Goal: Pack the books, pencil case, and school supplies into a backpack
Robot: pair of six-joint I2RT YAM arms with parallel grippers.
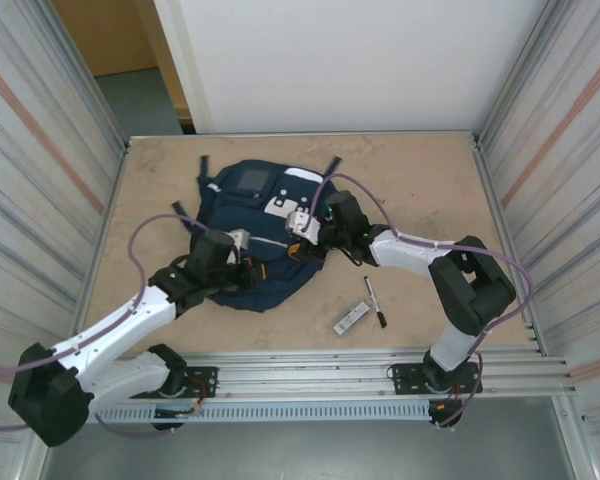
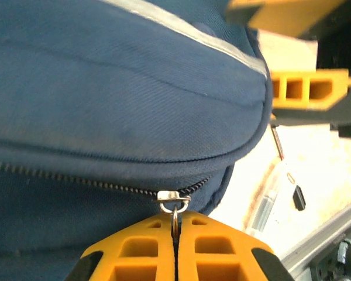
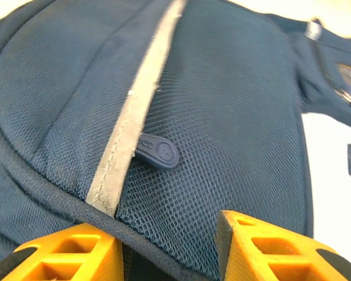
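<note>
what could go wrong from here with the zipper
1. The left gripper pinches only the thin zipper pull ring, which may slip out under a pull.
2. The right gripper straddles the backpack edge, and its grip is unclear. The bag may drag instead of unzipping, perhaps into the pen and the white-and-black bar.

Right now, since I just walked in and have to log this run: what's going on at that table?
Both arms are working on the backpack, which lies on the table. The left gripper is shut on the zipper pull. The right gripper has a finger on either side of the bag's edge; whether it is actually clamping the fabric is unclear. The pen and the white-and-black bar lie on the table beside the bag, not yet packed.
</note>
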